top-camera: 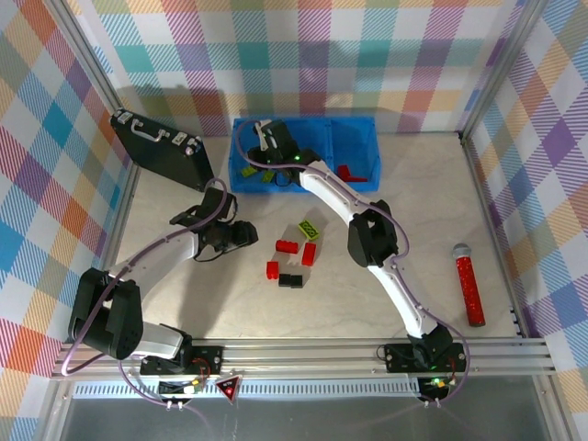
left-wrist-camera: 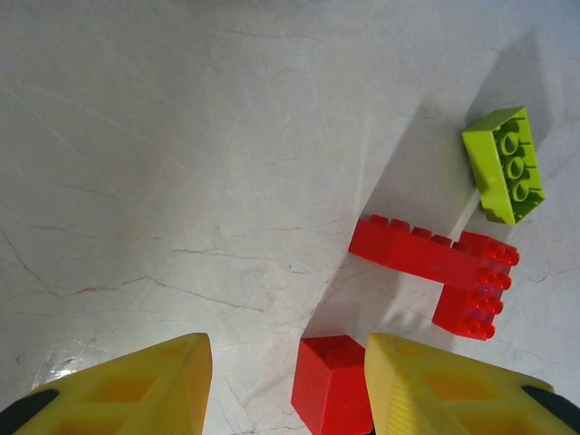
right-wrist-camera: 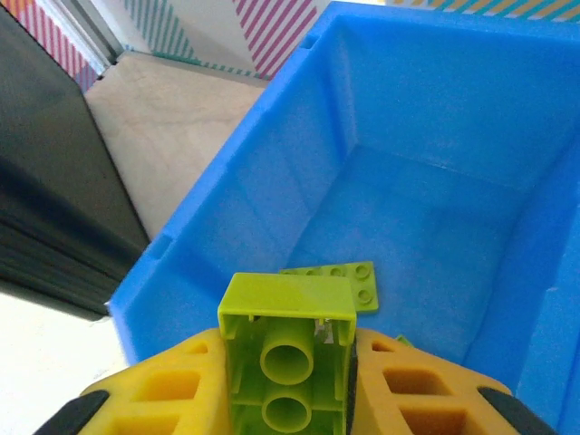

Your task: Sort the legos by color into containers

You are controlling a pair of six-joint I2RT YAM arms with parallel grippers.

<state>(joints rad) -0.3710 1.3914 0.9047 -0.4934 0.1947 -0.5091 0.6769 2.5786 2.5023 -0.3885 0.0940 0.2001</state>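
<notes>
My right gripper (right-wrist-camera: 288, 367) is shut on a lime green lego (right-wrist-camera: 288, 304), held over the left compartment of the blue bin (right-wrist-camera: 227, 208), where a flat lime piece (right-wrist-camera: 340, 276) lies. From above, that gripper (top-camera: 274, 140) hangs over the bin (top-camera: 354, 124), with lime legos (top-camera: 248, 171) below it and a red lego (top-camera: 347, 172) in the right compartment. My left gripper (left-wrist-camera: 285, 349) is open low over the table, with a red lego (left-wrist-camera: 333, 385) beside its right finger. Beyond lie a long red lego (left-wrist-camera: 412, 254), another red one (left-wrist-camera: 471, 308) and a lime one (left-wrist-camera: 506, 165). A black lego (top-camera: 290, 280) lies nearby.
A black briefcase (top-camera: 161, 147) lies at the back left, just left of the bin. A red glittery tube (top-camera: 469, 283) lies at the right side of the table. Plaid walls enclose the table on three sides.
</notes>
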